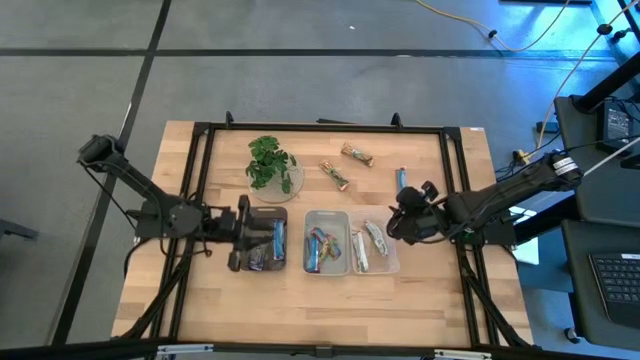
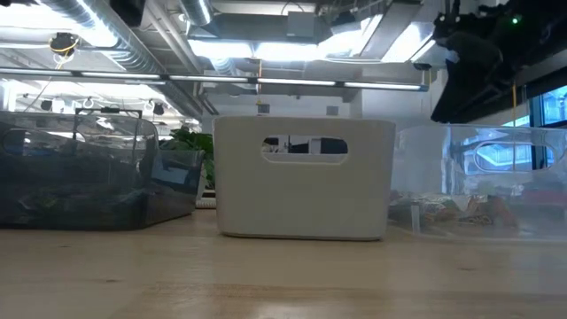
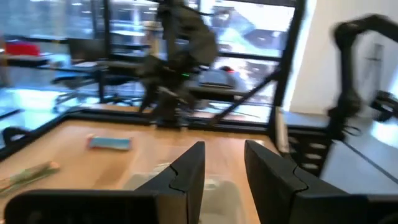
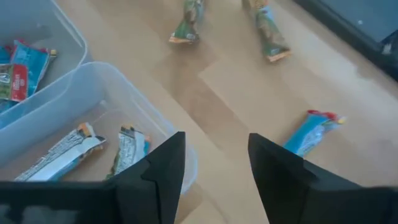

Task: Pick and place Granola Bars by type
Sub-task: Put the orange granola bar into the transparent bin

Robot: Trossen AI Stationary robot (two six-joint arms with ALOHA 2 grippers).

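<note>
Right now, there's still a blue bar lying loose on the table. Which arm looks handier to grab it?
The right one, probably. The right gripper hangs open just beside the clear bin, with the blue bar on bare wood close by. The left gripper sits over the dark bin, across the table.

From my station I can't read any text. The bar wrappers (image 4: pixel 311 132) carry print, but it is too small and blurred to make out. The bins (image 2: pixel 301 177) show no labels.
</note>
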